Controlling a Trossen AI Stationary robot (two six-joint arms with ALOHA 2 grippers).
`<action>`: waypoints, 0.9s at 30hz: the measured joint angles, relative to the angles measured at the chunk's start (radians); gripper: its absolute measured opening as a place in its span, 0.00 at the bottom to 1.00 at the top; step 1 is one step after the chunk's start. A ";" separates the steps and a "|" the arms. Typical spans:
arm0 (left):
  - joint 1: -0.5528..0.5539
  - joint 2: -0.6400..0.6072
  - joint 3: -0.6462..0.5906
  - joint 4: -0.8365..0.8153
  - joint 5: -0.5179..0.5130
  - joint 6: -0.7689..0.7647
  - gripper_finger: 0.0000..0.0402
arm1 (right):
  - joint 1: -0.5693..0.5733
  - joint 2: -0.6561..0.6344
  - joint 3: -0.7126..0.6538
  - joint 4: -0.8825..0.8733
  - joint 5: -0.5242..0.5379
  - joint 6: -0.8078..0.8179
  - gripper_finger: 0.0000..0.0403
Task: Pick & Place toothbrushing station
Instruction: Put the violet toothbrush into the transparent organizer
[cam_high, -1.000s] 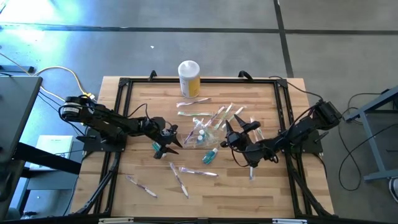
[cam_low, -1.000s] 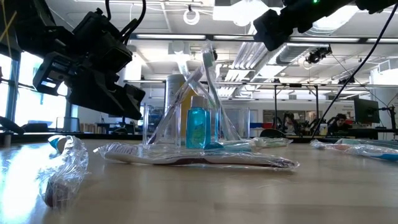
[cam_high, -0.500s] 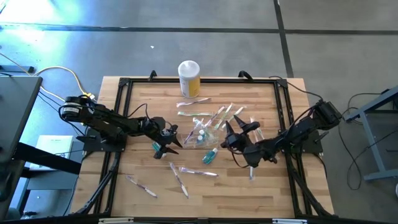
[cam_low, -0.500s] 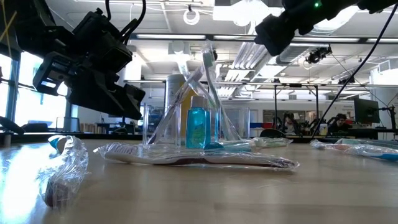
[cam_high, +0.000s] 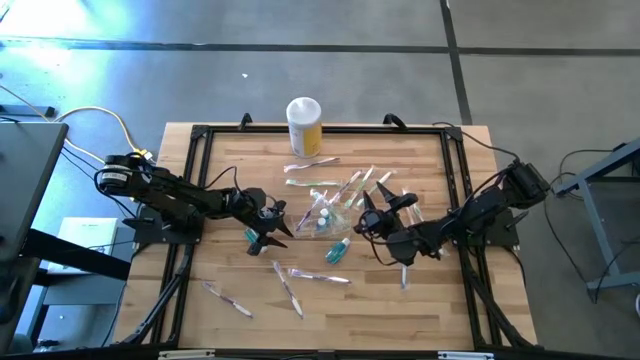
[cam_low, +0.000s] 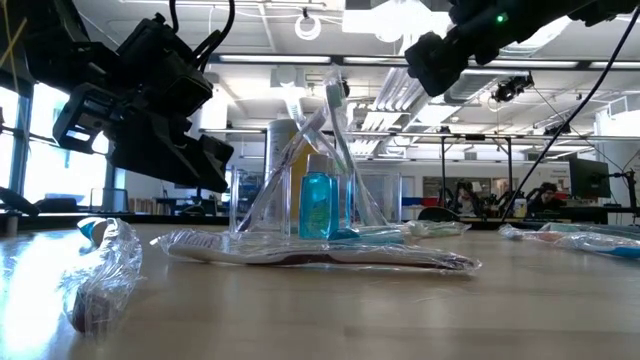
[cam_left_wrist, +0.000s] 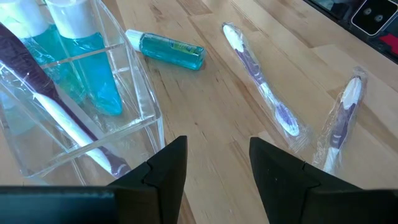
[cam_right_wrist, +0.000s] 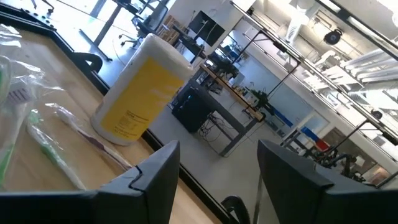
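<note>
The station (cam_high: 325, 215) sits at the middle of the table (cam_high: 220, 165), holding blue tubes and brushes, and neither gripper has it — so by my reading the pick has not begun and the whole move is left. The left gripper (cam_high: 262, 233) hangs just beside it, fingers spread and empty; the right gripper (cam_high: 368, 215), raised on the other side, is also parted and empty. Against the earlier frames, only the right arm has shifted — slightly toward the station.
</note>
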 joint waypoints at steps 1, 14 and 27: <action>0.000 0.000 0.000 0.000 0.000 0.000 0.42 | 0.001 0.000 0.000 -0.012 0.000 0.011 0.52; 0.000 0.000 0.000 0.000 0.000 0.000 0.42 | 0.008 0.000 0.000 -0.044 -0.004 0.086 0.52; -0.013 0.000 0.000 0.000 0.029 -0.276 0.42 | 0.001 0.000 0.000 -0.048 -0.053 0.096 0.52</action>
